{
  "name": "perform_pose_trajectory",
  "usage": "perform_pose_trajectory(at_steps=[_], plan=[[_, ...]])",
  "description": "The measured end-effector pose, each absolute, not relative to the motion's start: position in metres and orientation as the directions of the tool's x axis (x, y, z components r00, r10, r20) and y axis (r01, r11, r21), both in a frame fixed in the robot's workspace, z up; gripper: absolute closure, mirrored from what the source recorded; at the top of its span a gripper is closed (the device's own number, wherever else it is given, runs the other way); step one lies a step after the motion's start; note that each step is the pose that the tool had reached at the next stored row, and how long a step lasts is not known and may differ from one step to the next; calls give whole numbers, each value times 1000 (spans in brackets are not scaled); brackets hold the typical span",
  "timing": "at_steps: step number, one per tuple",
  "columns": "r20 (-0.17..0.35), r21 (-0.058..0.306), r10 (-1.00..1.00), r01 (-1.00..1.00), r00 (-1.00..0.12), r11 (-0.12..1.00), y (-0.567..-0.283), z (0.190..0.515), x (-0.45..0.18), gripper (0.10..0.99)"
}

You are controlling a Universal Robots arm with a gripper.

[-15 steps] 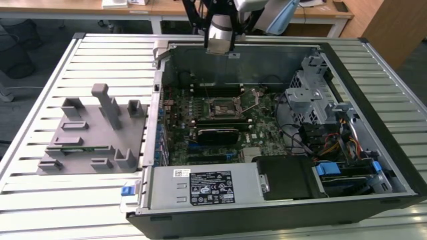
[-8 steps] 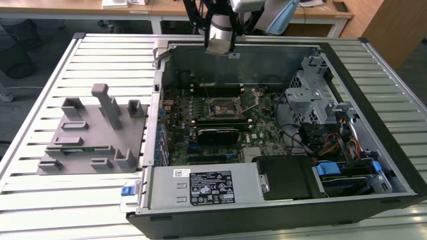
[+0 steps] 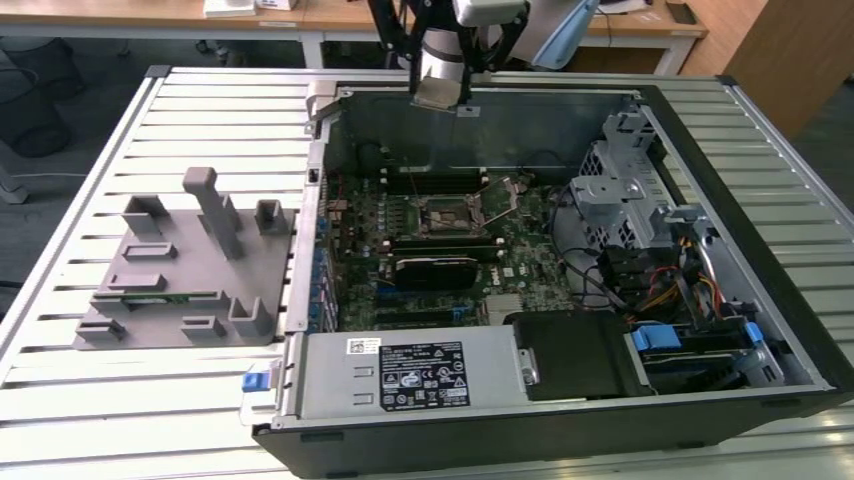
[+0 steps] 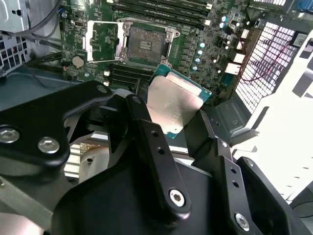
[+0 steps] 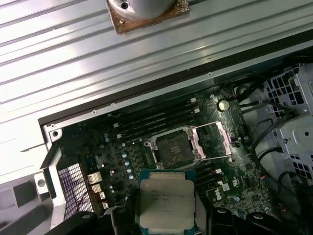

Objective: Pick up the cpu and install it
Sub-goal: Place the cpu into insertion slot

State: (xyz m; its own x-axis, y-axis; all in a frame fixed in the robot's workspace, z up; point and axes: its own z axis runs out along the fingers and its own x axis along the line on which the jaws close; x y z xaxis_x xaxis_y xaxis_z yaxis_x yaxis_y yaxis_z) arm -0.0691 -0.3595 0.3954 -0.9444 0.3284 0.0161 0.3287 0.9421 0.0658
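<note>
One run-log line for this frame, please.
gripper: shut on cpu | cpu: held over open case, not installed | socket: frame open, empty

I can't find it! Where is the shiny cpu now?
In both wrist views the cpu sits clamped in the gripper above the motherboard, near the empty socket.

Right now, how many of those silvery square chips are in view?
1. The cpu is held in the gripper, above the motherboard, short of the empty socket. Others could lie hidden inside the case.
</note>
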Motion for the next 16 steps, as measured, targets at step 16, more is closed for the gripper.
perform_pose_trajectory(at_steps=[16], plan=[[16, 66, 417, 417, -909, 906, -359, 395, -69, 545]])
